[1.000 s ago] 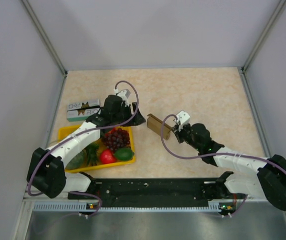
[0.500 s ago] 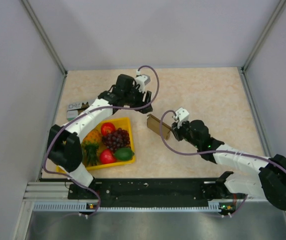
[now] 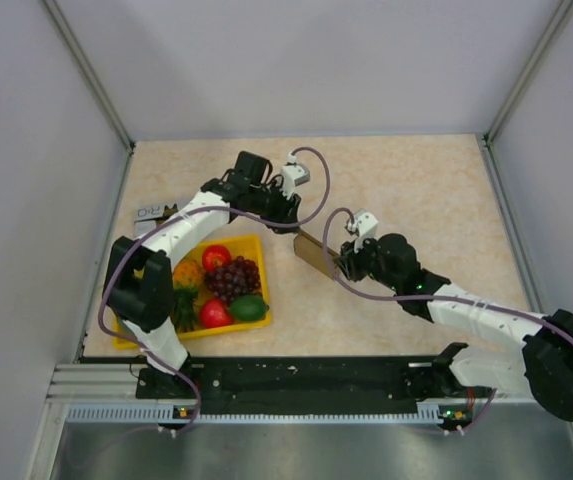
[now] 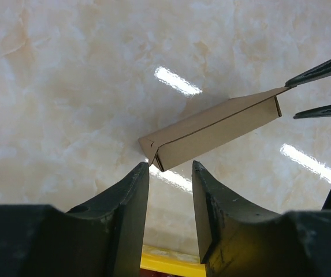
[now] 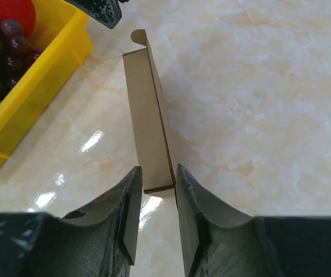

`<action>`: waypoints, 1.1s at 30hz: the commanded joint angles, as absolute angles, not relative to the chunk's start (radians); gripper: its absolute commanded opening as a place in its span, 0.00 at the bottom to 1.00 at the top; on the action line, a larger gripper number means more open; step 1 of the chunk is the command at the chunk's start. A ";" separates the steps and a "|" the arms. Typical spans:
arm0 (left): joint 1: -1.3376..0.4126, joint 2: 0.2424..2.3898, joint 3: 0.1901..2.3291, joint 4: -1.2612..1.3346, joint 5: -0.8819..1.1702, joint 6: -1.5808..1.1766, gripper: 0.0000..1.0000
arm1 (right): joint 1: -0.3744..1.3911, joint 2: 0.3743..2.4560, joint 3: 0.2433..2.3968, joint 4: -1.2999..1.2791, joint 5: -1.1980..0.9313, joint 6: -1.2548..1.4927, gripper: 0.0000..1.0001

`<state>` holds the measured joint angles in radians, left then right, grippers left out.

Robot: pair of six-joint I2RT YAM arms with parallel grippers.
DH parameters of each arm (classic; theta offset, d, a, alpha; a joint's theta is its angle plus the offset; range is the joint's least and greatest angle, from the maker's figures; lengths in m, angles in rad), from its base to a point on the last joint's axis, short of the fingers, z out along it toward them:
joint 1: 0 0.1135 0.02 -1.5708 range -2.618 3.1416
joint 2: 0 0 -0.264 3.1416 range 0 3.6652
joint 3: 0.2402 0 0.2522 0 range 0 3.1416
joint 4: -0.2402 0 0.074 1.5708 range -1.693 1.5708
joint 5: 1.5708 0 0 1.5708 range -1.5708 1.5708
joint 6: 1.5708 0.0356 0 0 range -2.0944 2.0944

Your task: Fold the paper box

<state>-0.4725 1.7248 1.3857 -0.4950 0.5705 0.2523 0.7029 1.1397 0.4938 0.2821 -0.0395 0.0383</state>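
Top: we saw paper box (image 3: 315,254) near yellow tray (image 3: 265,285), between left gripper (image 3: 288,222) and right gripper (image 3: 344,262).
Left wrist: jaws were open, box end just ahead, length pointing away.
Right wrist: jaws sat around other end; grip unclear.

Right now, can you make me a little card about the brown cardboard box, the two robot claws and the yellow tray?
box: brown kraft paper box, partly folded, lying between the two arms
left gripper: open, fingertips right at one end of the box
right gripper: jaws either side of the other end; grip unclear
yellow plastic tray: beside the box, not touching it, with fruit inside
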 commanded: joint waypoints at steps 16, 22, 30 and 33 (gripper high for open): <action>-0.468 1.827 1.445 -0.471 0.620 0.308 0.39 | 0.483 1.003 0.702 -0.173 -0.291 0.373 0.43; -0.459 1.842 1.491 -0.508 0.589 0.305 0.42 | 0.482 1.066 0.776 -0.284 -0.324 0.321 0.43; -0.446 1.839 1.509 -0.526 0.610 0.304 0.43 | 0.491 1.184 0.874 -0.351 -0.334 0.262 0.42; -0.446 1.848 1.522 -0.535 0.612 0.317 0.43 | 0.526 1.212 0.890 -0.353 -0.266 0.244 0.41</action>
<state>-0.4511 1.8465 1.4723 -0.5285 0.5869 0.2913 0.4931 1.1862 0.8276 -0.3313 -0.3058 0.2863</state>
